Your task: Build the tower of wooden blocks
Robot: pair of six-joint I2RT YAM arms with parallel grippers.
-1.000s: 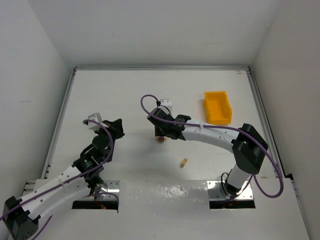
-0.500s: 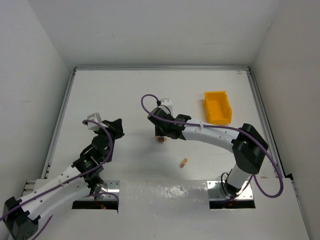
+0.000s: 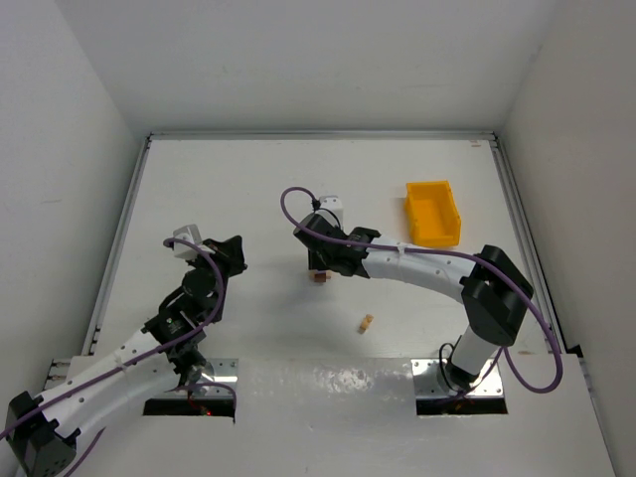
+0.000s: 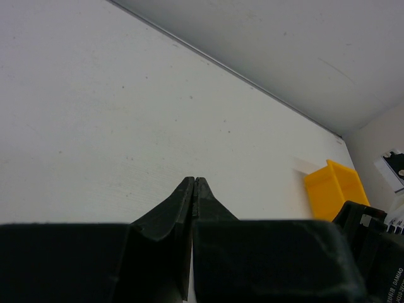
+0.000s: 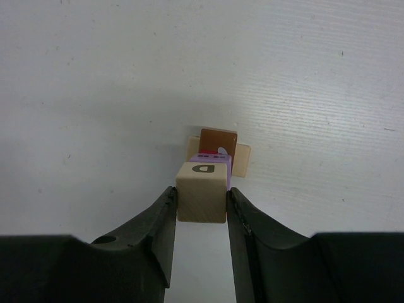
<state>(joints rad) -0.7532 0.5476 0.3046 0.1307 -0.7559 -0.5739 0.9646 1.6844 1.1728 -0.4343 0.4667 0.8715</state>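
1. White matte table (image 3: 248, 179), pale grey walls (image 3: 298, 60) around.
2. Near table centre: wood block tower (image 3: 319, 278), long axis apparently upright.
3. Right gripper (image 5: 201, 190) clamped on its pale tan cube (image 5: 201, 201); left gripper (image 4: 194, 183) closed, empty.

With the left arm (image 3: 119, 363): up from the near-left base, bent at the elbow, angled toward the far right, stopping left of centre. At its end the left hand (image 4: 194, 183), closed on nothing, fingers pressed together tip to tip. With the right arm (image 3: 427, 266): up from the near-right base, folded sharply at the elbow on the right, then stretched leftward in a long shallow arc to the middle. At its end the right hand (image 5: 201, 197), tilted downward, both dark fingers (image 5: 161, 221) clamped flat against opposite sides of a pale tan cube (image 5: 201, 186), tips level with its lower half.
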